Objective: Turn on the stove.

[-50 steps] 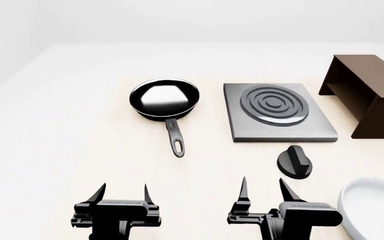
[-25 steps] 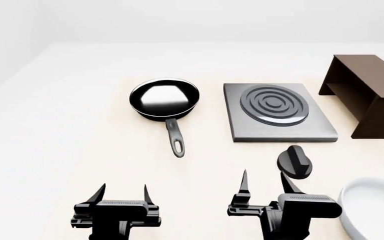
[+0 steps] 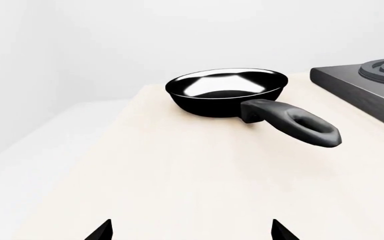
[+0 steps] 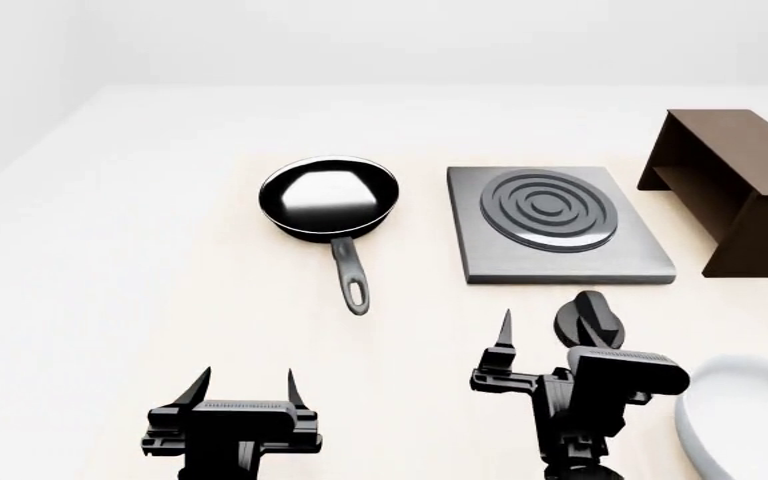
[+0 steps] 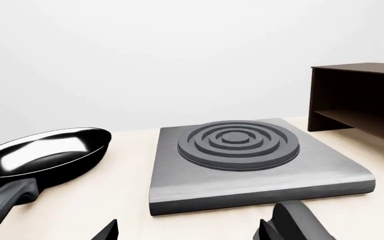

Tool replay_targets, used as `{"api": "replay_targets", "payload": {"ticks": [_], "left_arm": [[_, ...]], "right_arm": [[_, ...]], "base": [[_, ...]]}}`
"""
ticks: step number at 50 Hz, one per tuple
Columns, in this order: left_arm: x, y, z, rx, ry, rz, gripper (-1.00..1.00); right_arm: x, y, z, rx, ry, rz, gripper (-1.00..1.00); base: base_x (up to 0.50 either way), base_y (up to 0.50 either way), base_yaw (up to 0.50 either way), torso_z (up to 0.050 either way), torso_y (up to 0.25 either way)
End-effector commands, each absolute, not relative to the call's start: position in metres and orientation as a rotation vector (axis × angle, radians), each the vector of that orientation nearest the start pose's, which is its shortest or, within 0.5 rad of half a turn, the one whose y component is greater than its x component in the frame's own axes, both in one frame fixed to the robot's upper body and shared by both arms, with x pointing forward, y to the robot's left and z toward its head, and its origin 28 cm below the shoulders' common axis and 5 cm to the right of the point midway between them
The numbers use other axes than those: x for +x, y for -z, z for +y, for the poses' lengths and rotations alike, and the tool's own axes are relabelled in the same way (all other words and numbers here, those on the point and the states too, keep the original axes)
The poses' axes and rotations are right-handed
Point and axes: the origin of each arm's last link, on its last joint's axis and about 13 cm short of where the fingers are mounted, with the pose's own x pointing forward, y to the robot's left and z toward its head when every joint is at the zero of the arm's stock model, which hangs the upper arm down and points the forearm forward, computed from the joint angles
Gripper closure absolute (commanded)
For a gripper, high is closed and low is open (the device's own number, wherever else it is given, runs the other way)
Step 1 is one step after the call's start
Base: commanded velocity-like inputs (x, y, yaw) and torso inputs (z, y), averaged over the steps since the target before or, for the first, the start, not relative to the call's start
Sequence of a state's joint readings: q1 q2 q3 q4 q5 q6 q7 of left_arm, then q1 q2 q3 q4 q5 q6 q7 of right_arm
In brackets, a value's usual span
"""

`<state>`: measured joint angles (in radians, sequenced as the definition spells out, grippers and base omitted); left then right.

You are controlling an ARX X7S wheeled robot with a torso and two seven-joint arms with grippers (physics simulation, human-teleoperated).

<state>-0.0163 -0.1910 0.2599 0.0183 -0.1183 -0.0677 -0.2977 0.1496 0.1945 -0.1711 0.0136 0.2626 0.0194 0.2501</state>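
The stove (image 4: 555, 224) sits right of centre on the table (image 4: 157, 250), its separate black knob (image 4: 592, 320) just in front of it. Going left to right: the left gripper (image 4: 247, 382) hangs unchanged near the table's front edge, its 2 fingers spread and empty; the frying pan (image 4: 329, 196) lies untouched beside the stove; the right gripper (image 4: 544, 335), also spread and holding nothing, has moved forward over the last second and now stands right at the knob (one fingertip is hidden against it, so contact cannot be judged). I judge this the approach to the knob: no grasp yet, no turn made.
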Motion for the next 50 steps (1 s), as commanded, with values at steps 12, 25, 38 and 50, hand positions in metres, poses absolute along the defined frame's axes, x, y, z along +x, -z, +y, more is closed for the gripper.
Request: {"api": "replay_targets", "payload": {"ticks": [12, 25, 38, 50], "left_arm": [[0.207, -0.012, 0.201, 0.073, -0.038, 0.042, -1.0], [0.207, -0.012, 0.201, 0.074, -0.038, 0.04, -1.0], [0.207, -0.011, 0.201, 0.076, -0.038, 0.039, -1.0], [0.207, -0.011, 0.201, 0.077, -0.038, 0.038, -1.0]], "right_arm": [[0.26, -0.033, -0.112, 0.091, 0.108, -0.042, -1.0], [0.278, -0.022, -0.112, 0.116, 0.133, -0.001, -1.0], [0.289, -0.016, -0.112, 0.113, 0.152, 0.018, -1.0], [0.289, -0.016, -0.114, 0.123, 0.166, 0.016, -1.0]], "base": [[0.0, 0.0, 0.0, 0.0, 0.0], [0.0, 0.0, 0.0, 0.0, 0.0], [0.0, 0.0, 0.0, 0.0, 0.0], [0.0, 0.0, 0.0, 0.0, 0.0]]}}
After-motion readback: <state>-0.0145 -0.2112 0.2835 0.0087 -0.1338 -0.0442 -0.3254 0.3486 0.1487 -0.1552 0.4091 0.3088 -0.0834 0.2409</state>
